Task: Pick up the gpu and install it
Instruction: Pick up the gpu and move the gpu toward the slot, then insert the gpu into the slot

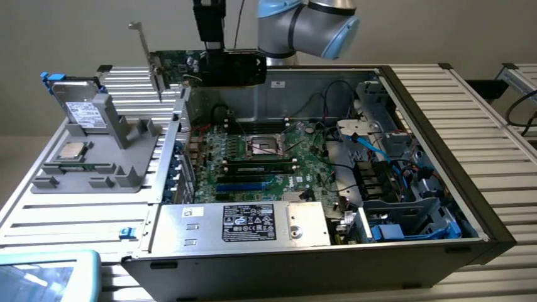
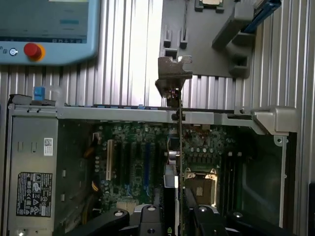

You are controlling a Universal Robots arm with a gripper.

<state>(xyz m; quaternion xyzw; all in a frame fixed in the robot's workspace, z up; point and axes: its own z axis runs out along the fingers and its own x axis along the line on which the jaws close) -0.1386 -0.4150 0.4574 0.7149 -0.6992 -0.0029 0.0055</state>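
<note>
Hand (image 1: 218, 51) is clamped narrow on the top edge of the gpu (image 1: 239, 69).

Exterior view: the card hangs upright in the air over the back of the open computer case (image 1: 436, 132), above the motherboard (image 1: 268, 157) and touching nothing below. Its silver bracket (image 1: 144, 47) sticks out toward the exterior view's left, past the case wall. The hard drive (image 1: 80, 107) sits in its grey fixture on the surface (image 1: 470, 94), well apart.

Wrist view: the gpu (image 2: 178, 142) is seen edge-on between the fingers (image 2: 147, 216), bracket (image 2: 173, 73) over the case's rear rail (image 2: 123, 113). The expansion slots (image 2: 146, 162) lie parallel to the card, but off to one side of it.

My read: transport step, not seated yet. To do it well:
- Keep the card square.
- Shift sideways until the edge sits over the slot.
- Check the bracket clears the rail.
- Go straight down, no tilt.
</note>
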